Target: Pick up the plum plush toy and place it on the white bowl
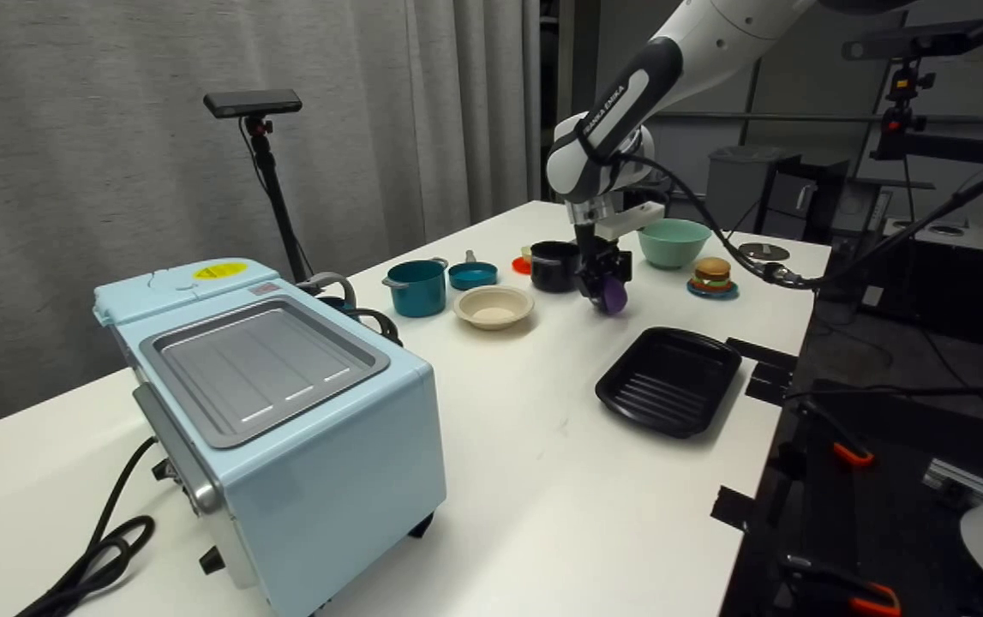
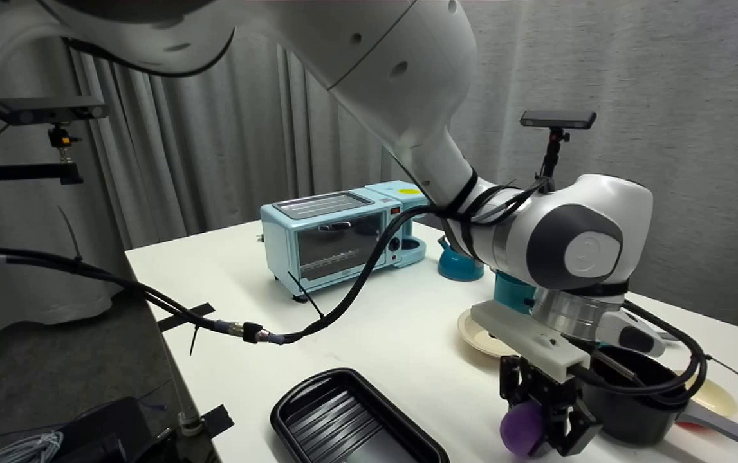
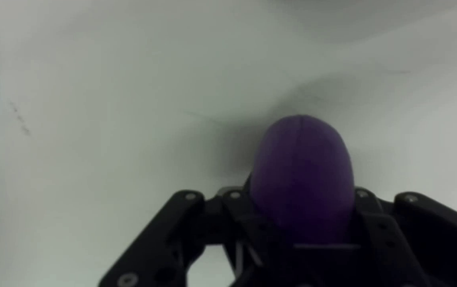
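The plum plush toy (image 1: 615, 296) is a small purple ball. It also shows in an exterior view (image 2: 521, 429) and in the wrist view (image 3: 302, 171), where it sits between the two fingers, touching both. My gripper (image 3: 304, 207) is shut on it, pointing down low over the table; I cannot tell whether the ball still touches the tabletop. The gripper also shows in both exterior views (image 1: 601, 278) (image 2: 545, 411). The white bowl (image 1: 494, 308) is cream-coloured and shallow, standing beside the gripper. In an exterior view the bowl (image 2: 479, 335) is partly hidden by the arm.
A black pot (image 1: 554, 267) stands close beside the gripper. A teal pot (image 1: 418, 289) and a small teal pan (image 1: 472, 275) are near the white bowl. A black tray (image 1: 671, 381), a pale green bowl (image 1: 674, 243), a toy burger (image 1: 711, 274) and a blue toaster oven (image 1: 337, 411) are also on the table.
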Available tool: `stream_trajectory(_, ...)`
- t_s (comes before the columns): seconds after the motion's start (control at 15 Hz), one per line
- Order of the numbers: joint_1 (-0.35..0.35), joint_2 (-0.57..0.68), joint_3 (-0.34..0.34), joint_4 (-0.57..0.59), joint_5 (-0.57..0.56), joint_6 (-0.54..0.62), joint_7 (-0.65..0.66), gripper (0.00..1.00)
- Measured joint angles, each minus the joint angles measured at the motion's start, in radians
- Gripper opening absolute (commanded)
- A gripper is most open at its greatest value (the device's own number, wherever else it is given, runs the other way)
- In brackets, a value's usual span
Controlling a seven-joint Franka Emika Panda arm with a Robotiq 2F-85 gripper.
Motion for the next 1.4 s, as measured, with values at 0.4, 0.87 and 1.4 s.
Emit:
stream_trajectory(0.4, -0.022, -0.096, 0.004, 0.005, 0.027, 0.029, -0.005, 0.00)
stream_trajectory(0.87, 0.083, -0.242, 0.102, -0.033, 0.119, 0.127, 0.074, 0.00)
stream_trajectory(1.4, 0.146, -0.164, 0.117, 0.016, 0.127, 0.168, 0.190, 0.00)
